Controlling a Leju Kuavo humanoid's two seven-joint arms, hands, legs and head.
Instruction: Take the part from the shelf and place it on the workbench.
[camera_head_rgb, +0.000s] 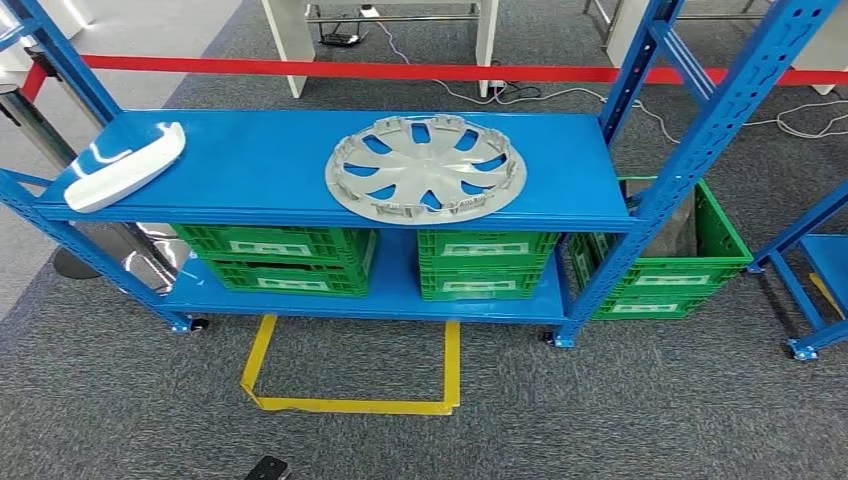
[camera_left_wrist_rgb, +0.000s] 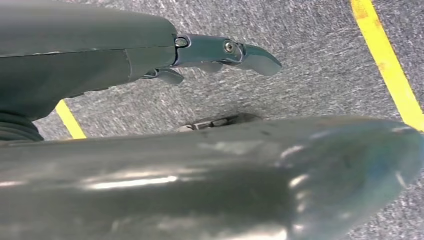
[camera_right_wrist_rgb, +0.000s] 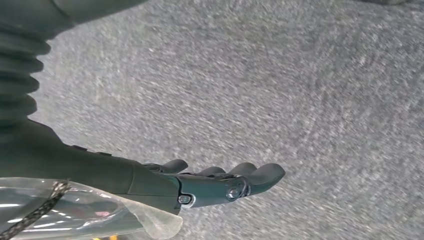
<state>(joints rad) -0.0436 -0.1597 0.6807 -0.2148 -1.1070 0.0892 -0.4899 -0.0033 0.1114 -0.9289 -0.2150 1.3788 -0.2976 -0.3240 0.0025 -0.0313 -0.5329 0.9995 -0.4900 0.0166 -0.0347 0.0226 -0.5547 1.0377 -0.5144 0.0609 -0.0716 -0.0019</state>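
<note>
1. Hubcap (camera_head_rgb: 427, 168) lies flat on the top shelf (camera_head_rgb: 250, 165).
2. Left hand (camera_left_wrist_rgb: 220, 52) and right hand (camera_right_wrist_rgb: 220, 182) hang with fingers spread, empty.
3. Risk: the flat rim could slip from the fingers once gripped.

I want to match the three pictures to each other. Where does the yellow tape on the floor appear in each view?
Head view: the yellow tape forms an open square on the grey carpet, in front of the blue shelf, low in the picture.
Left wrist view: yellow tape strips show at the upper right corner and beside the left hand.
Right wrist view: I cannot make out the tape here.
Shared landmark: the grey carpet.
</note>
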